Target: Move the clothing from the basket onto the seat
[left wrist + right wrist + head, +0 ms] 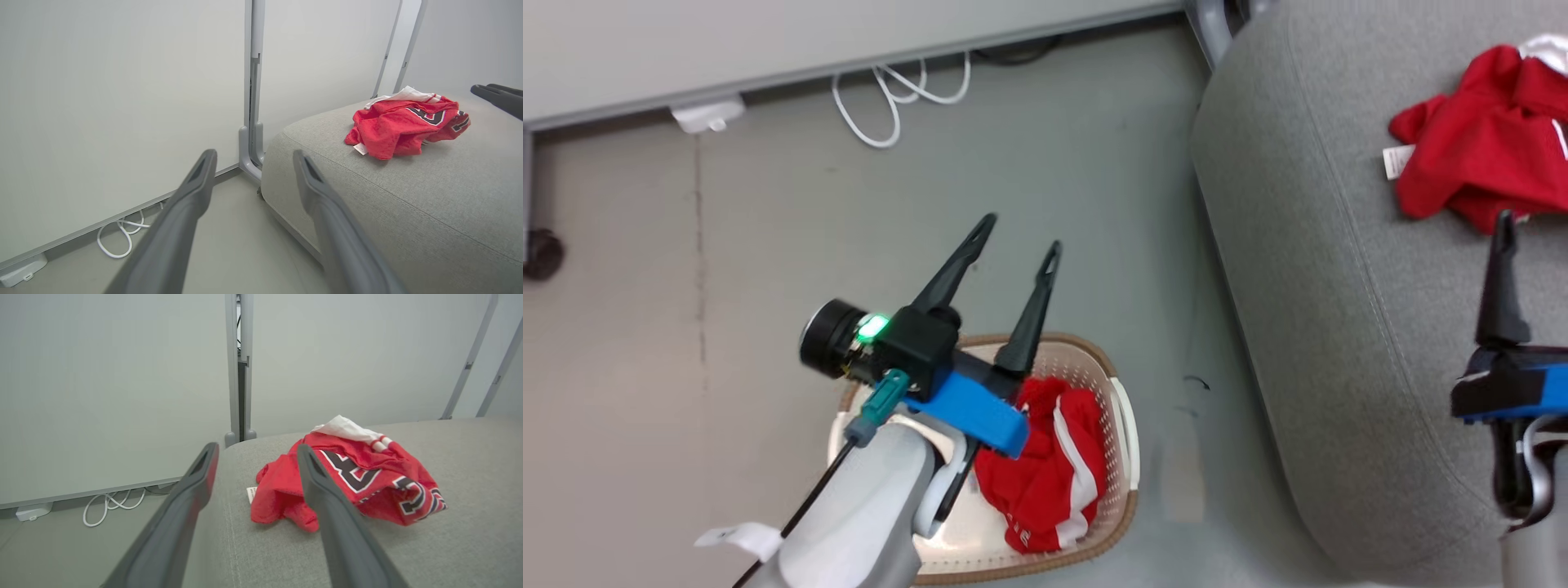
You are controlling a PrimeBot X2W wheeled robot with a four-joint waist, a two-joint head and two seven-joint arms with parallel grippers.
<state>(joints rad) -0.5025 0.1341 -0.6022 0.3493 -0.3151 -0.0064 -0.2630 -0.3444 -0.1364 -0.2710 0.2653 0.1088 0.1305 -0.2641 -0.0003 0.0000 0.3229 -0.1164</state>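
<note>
While the jersey (367,486) lies on the seat (449,547), the left gripper (1021,233) and right gripper (256,448) are held spread, empty.

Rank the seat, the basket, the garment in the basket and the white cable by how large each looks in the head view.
1. seat
2. basket, partly hidden yet clearly wider than what it holds
3. garment
4. cable

Your left end effector (1021,233) hides much of the basket (1125,425) and part of its striped garment (1054,474). The jersey (1478,155) runs off the head view's right edge.
</note>
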